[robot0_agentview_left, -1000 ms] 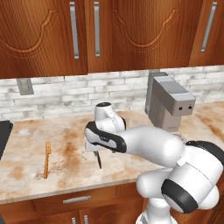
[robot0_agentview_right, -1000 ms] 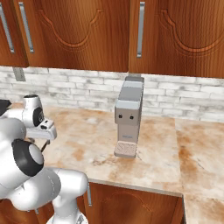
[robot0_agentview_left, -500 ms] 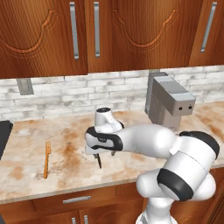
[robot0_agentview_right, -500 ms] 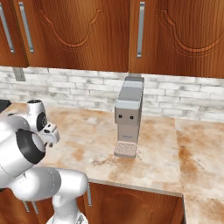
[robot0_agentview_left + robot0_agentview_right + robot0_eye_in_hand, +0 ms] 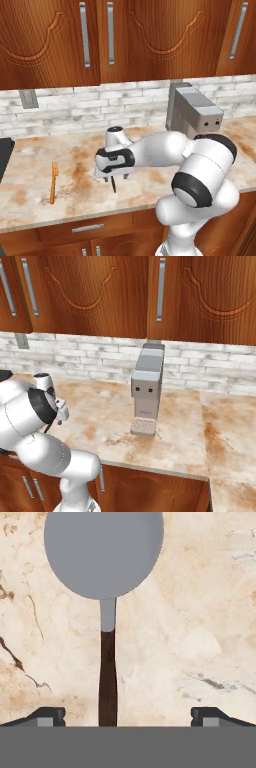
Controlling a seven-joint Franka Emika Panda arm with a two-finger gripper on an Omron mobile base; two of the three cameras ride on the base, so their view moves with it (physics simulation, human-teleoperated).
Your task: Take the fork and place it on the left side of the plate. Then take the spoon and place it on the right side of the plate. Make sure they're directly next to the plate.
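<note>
On marble-patterned surface (image 5: 150, 195), directly under hand (image 5: 112, 176): spoon (image 5: 105, 587), grey bowl away from hand, dark handle running between spread fingers (image 5: 47, 716), untouched. Fork (image 5: 52, 181) flat on same surface, well apart to left, near front edge. Grey coffee machine (image 5: 146, 391) stands toward back. Whitish brick backsplash (image 5: 75, 105), wall outlet (image 5: 28, 98), dark wood cabinets (image 5: 130, 40) with metal handles above. No legible writing.

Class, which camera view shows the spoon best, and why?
The hand view: the spoon lies close up, its round grey bowl and dark handle clear on the counter. In the left base view, its handle tip pokes out beneath the end effector.
</note>
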